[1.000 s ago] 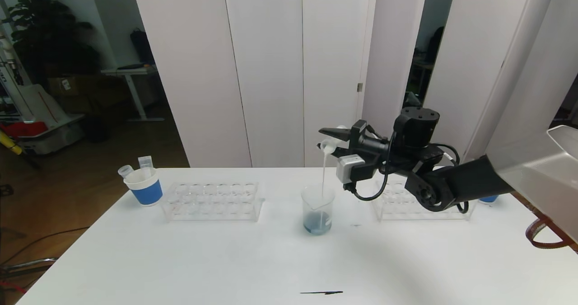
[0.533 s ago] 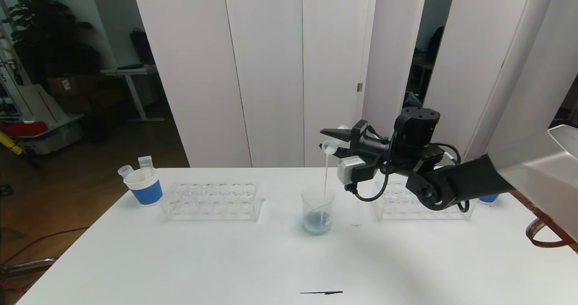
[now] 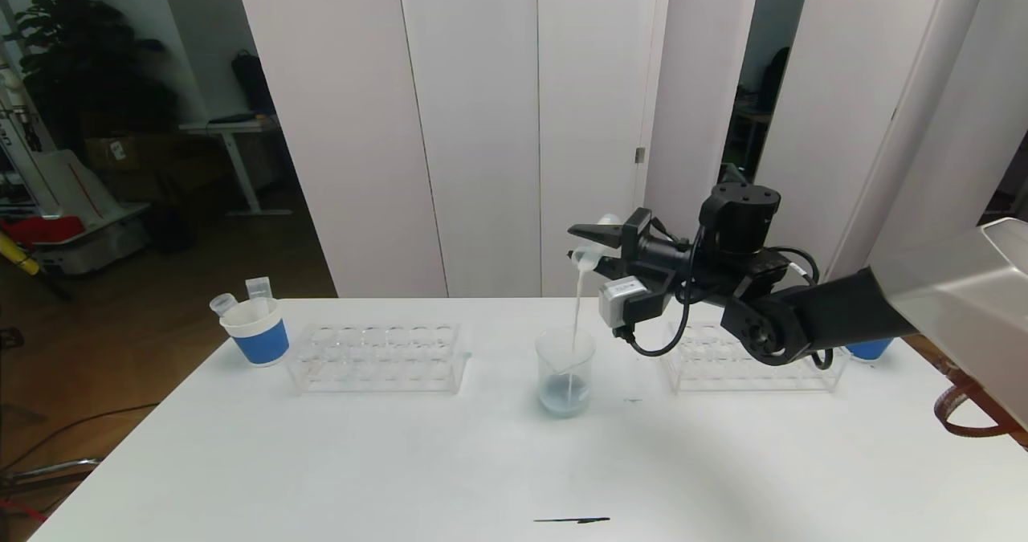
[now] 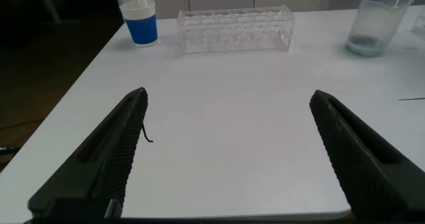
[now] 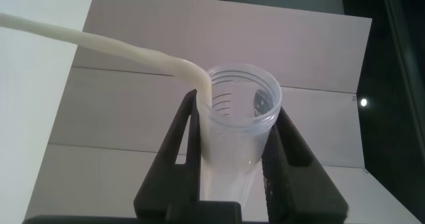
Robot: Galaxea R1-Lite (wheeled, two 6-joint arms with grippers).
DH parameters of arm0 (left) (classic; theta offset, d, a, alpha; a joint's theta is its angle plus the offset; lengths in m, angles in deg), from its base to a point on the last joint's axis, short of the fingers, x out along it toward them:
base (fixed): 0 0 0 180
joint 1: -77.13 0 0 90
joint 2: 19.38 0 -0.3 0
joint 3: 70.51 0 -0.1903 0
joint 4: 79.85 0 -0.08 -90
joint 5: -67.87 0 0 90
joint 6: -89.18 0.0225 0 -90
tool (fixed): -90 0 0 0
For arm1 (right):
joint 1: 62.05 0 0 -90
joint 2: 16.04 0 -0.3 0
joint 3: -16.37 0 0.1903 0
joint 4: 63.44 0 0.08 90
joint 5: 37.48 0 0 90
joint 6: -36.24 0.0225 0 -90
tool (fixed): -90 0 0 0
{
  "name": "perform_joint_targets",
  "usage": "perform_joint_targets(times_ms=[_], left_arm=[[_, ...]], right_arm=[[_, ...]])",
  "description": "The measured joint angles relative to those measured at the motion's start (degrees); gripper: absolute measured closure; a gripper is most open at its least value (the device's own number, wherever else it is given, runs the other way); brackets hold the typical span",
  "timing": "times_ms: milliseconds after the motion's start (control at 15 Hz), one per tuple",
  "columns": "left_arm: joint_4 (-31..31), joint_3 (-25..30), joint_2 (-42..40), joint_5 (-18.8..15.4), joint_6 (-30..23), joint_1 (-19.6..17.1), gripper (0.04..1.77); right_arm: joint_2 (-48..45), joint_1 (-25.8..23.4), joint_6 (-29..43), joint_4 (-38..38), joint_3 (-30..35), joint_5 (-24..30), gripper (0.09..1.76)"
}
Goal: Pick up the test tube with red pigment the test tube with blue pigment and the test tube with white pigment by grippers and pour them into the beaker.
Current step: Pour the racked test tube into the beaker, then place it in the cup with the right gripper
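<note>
white folding partition panels (image 3: 482,124) stand directly behind the white table (image 3: 321,462). left of the panels: dark wooden floor (image 3: 120,317), a leafy potted plant (image 3: 72,52) in the corner, and a small white desk (image 3: 229,128). a dark gap (image 3: 755,100) opens between panels at the right.

Clear glass beaker (image 3: 566,372), matt table (image 3: 401,462)

- You can read no word, brand or number anywhere in these views.
- The test tube with white pigment (image 5: 234,127) carries faint graduation lines on its inner wall, with no digits you could make out.
- The beaker (image 3: 565,371) shows no legible scale.
- The paper cup (image 3: 257,332) at far left bears a plain blue band, without lettering.
</note>
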Motion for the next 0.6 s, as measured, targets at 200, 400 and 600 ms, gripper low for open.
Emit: perform_joint_targets(times_ms=[200,400,600], left_arm=[[0.0,0.0,0.0,0.0,0.0,0.0,0.07],[0.0,0.0,0.0,0.0,0.0,0.0,0.07],[0.0,0.0,0.0,0.02,-0.01,0.0,0.07]], right_arm=[[0.15,0.05,-1.68,0.44,-0.33,0.0,1.26],[0.22,0.0,-3.19,1.35,-0.67,-0.05,1.26],[0.44,-0.09,-3.58,1.57,-1.27,-0.44,1.26]])
